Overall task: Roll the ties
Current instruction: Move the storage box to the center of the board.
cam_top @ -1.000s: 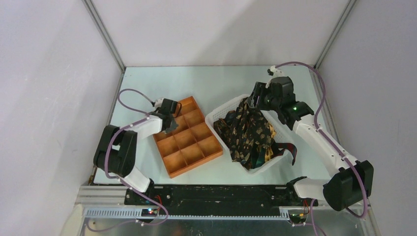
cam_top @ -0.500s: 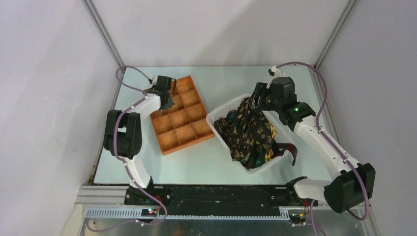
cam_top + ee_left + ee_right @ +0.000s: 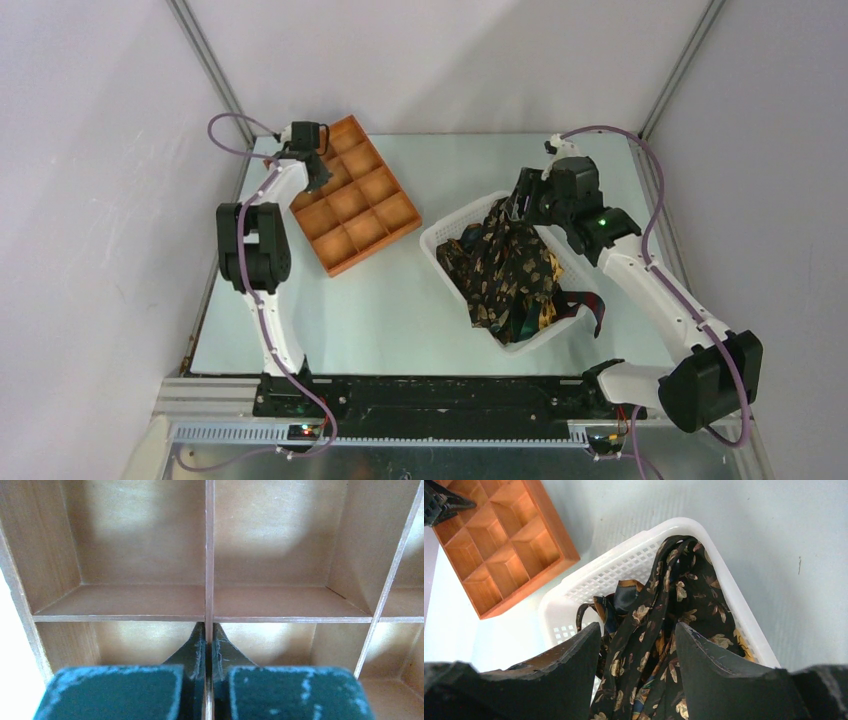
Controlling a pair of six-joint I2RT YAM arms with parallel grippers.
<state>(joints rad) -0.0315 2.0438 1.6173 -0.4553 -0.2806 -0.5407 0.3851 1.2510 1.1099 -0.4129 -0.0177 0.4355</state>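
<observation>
The ties (image 3: pixel 505 270) lie in a dark, leaf-printed heap inside the white mesh basket (image 3: pixel 440 235), and one end hangs over its near right rim. My right gripper (image 3: pixel 515 205) hovers over the heap's far end. In the right wrist view it (image 3: pixel 636 640) stands open, with strands of the ties (image 3: pixel 674 590) passing below the gap between its fingers. My left gripper (image 3: pixel 312 170) is at the far left, shut on a thin divider wall of the orange compartment tray (image 3: pixel 355 205). In the left wrist view its fingertips (image 3: pixel 209 640) pinch that wall from both sides.
The tray (image 3: pixel 514 545) sits at the table's far left corner, close to the left wall, its compartments (image 3: pixel 150 600) holding nothing. The basket (image 3: pixel 624 560) stands right of centre. Bare table shows between tray and basket and in front of both.
My left arm has stretched out and carried the tray from the table's middle left to the far left corner, its grip on the divider staying shut. The right arm and the ties have not moved.
</observation>
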